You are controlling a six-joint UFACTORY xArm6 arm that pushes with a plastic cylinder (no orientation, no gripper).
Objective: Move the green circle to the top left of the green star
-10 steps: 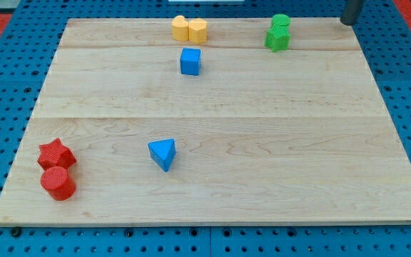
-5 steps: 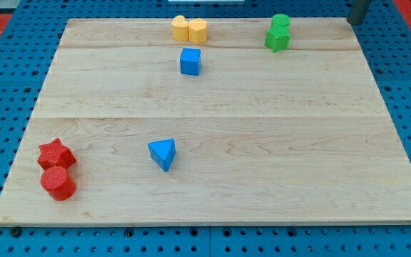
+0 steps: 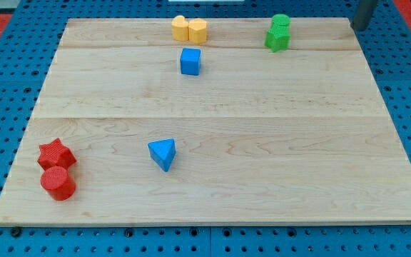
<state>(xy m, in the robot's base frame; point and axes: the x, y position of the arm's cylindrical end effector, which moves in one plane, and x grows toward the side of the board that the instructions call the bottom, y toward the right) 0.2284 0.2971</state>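
The green circle [image 3: 280, 21] sits near the board's top edge, at the view's top right. The green star [image 3: 277, 38] lies just below it and touches it. The circle is above the star and slightly to its right. My tip [image 3: 358, 27] is at the board's top right corner, well to the right of both green blocks and touching neither.
Two yellow blocks [image 3: 189, 29] sit side by side at the top centre, with a blue cube [image 3: 190, 61] below them. A blue triangle [image 3: 163, 153] lies left of centre. A red star [image 3: 56, 154] and a red circle [image 3: 58, 183] sit at the bottom left. The wooden board [image 3: 262, 143] lies on a blue pegboard.
My tip has slid a little to the right along the top right corner, away from the green blocks. No block has moved.
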